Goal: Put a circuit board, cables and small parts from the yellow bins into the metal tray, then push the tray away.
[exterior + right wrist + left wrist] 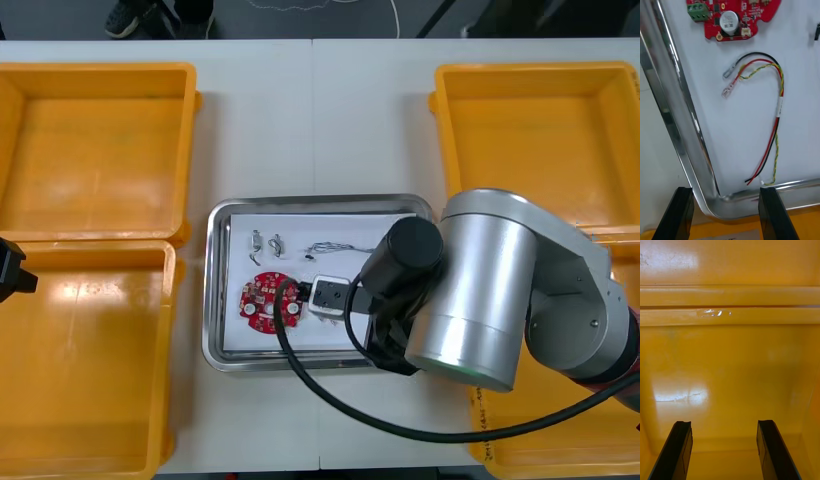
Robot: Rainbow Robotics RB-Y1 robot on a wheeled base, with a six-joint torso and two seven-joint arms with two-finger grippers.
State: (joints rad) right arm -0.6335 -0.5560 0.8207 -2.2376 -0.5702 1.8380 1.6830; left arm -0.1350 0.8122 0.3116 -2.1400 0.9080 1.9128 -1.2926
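Hovering at metal tray's [215, 290] corner, right gripper [725, 195] spread, empty | its arm [480, 290] hid tray's right end from above | circuit board [268, 300], red-black-yellow cable [778, 108] lay inside | left gripper [722, 425] spread over a yellow bin [730, 363] | light table [310, 110] beneath.

Mid-counter [300, 110], a tray [215, 290]. Left of it, far left bin [100, 150] and near left bin [80, 360]; right of it, far right bin [540, 140] and near right bin [560, 460].

In the tray:
- circuit board [265, 300] at near left
- small metal parts [268, 242] behind it
- thin cable [335, 247] to their right
- cable bundle [779, 101] between board and tray corner

Right hand [724, 191] above that corner, fingers apart. Left hand [724, 423] over the left bins, fingers apart.
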